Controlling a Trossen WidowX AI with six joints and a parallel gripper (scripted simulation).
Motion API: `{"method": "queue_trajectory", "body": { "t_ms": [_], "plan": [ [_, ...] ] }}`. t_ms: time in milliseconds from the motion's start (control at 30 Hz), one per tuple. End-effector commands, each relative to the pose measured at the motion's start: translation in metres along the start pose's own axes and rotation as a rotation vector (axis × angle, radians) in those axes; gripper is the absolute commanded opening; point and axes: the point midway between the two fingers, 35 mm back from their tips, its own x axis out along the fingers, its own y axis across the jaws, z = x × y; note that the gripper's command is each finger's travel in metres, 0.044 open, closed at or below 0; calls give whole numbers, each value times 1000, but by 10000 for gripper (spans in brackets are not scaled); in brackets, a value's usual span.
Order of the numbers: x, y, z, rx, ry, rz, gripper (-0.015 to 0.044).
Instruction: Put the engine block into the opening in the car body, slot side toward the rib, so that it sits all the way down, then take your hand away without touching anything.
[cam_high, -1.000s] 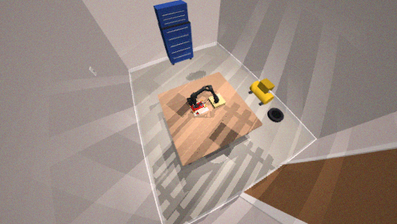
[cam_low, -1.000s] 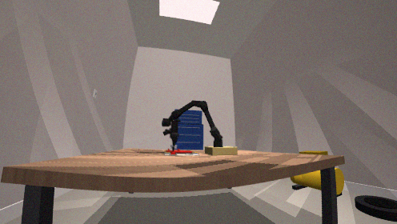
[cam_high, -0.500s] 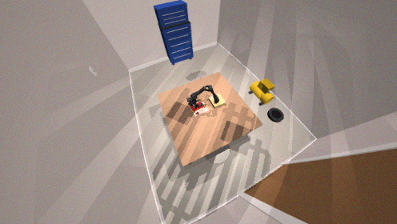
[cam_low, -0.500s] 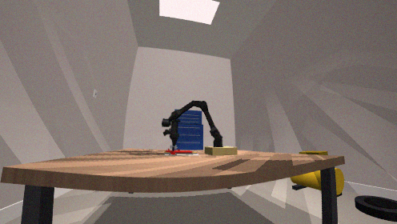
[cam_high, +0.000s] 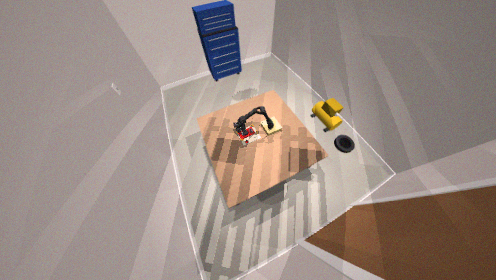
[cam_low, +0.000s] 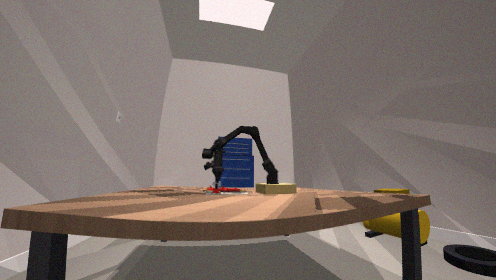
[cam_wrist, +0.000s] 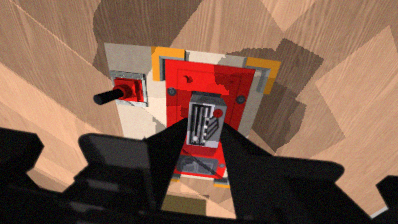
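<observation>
The grey engine block (cam_wrist: 205, 122) with a red round cap is between the fingertips in the wrist view. My gripper (cam_wrist: 204, 123) (cam_low: 217, 187) is shut on it and points down over the car body. The red car body (cam_wrist: 200, 75) (cam_low: 230, 189) lies flat on a pale board between orange corner brackets. A dark part of the opening shows at the block's far edge; the block and fingers hide the rest. How deep the block sits, and the rib and slot, cannot be told.
A red part with a black handle (cam_wrist: 109, 95) stands on the pale board (cam_wrist: 135, 120) left of the car body. Orange corner brackets (cam_wrist: 272, 67) edge the body. The arm's base stands on a yellowish block (cam_high: 272, 128) (cam_low: 276, 189) on the wooden table (cam_high: 250, 175).
</observation>
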Motion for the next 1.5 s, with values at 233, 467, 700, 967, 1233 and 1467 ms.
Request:
{"method": "queue_trajectory", "body": {
  "t_ms": [233, 467, 700, 967, 1233, 1467],
  "plan": [
    [3, 0, -1, -10, 5, -4, 160],
    [3, 0, -1, -16, 5, -4, 160],
    [4, 0, -1, -11, 5, -4, 160],
    [5, 0, -1, -3, 5, -4, 160],
    [5, 0, -1, 1, 5, -4, 160],
    [6, 0, -1, -2, 5, -4, 160]
  ]
}}
